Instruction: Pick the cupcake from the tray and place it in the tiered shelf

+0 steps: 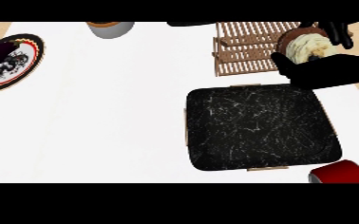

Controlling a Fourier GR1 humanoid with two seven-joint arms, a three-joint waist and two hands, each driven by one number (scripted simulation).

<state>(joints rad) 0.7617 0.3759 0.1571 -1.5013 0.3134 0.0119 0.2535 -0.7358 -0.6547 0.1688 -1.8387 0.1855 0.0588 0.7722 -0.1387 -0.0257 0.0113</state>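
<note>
- The counter [126, 109] is a broad white top — it carries everything else, and most of it lies well apart from the work at the far right.
- The tray [256, 128] is dark and marbled and sits at the lower right. Nothing shows on it now, so the pick looks finished and what remains is the placing.
- The shelf [245, 47] is a slatted wooden rack just beyond the tray's far edge. Its slats have gaps between them, so a cupcake set down tilted, or on the very edge, could tip or roll off — that is my main worry here.
- The right hand [322, 69] is over the shelf's right end with its fingers and thumb curled round the cupcake. If it lets go while still high, or off to the right of the slats, the cake could miss the tier.
- The left hand does not show in this view.
- The patterned plate [17, 59] lies at the left edge, well apart and no hazard.
- The red cup [336, 173] stands at the lower right, just beside the tray's near corner. I judge the forearm could brush it on the way back.
- The grey pot [111, 28] stands at the top edge, far off.
- The cupcake [305, 47] has pale frosting and is tilted, top facing upward to the view. It should be righted before release.
</note>
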